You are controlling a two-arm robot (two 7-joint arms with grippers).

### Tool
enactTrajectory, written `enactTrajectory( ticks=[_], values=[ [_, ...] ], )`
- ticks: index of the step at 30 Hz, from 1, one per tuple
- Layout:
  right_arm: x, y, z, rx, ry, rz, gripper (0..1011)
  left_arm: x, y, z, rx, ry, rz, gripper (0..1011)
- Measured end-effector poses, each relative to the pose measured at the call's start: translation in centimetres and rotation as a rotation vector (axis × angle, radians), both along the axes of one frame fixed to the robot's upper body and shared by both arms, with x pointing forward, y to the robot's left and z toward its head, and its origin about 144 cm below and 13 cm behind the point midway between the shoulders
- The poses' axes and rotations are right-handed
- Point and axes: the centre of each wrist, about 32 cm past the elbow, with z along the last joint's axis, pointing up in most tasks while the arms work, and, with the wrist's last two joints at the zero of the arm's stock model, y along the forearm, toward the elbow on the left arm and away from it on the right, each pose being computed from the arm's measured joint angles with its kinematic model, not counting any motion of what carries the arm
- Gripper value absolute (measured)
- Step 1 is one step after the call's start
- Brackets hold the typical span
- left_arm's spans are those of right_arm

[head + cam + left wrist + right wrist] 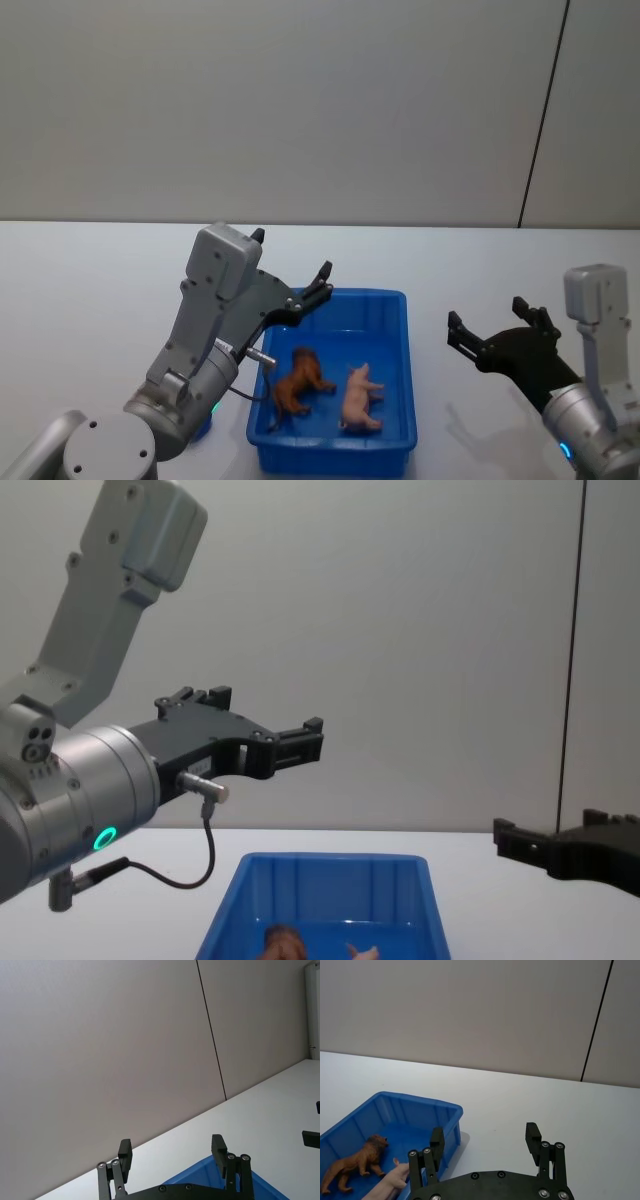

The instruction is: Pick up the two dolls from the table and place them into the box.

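My left hand (291,252) is raised over the far-left corner of the box (331,456), fingers spread apart, nothing between them. In the left wrist view the left hand (171,1144) has both fingertips wide apart, with the box's blue rim just under them. In the chest view it hangs well above the box (325,860).

The box sits on the white counter (90,290). Both dolls are inside, on the floor of the box. The brown doll (300,378) lies on the left side. The pink doll (358,397) is just beside it on the right, and I can't tell if they touch. The right wrist view shows the brown doll (357,1162) and part of the pink doll (390,1182) close together.

My right hand (488,313) is off to the right of the box and apart from it, over bare counter, fingers apart and empty. The same spread shows in its own wrist view (484,1131).
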Motion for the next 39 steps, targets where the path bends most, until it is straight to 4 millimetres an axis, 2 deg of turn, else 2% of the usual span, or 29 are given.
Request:
enactTrajectory(
  ticks=[22, 39],
  values=[
    [-0.5, -0.6, 0.0, 0.0, 0.0, -0.03, 1001, -1.1, 0.6, -0.4, -0.055, 0.07, 0.075, 1001],
    [-0.5, -0.6, 0.0, 0.0, 0.0, -0.034, 1001, -2.6, 2.7, -1.0, -0.099, 0.249, 0.173, 1001]
  ],
)
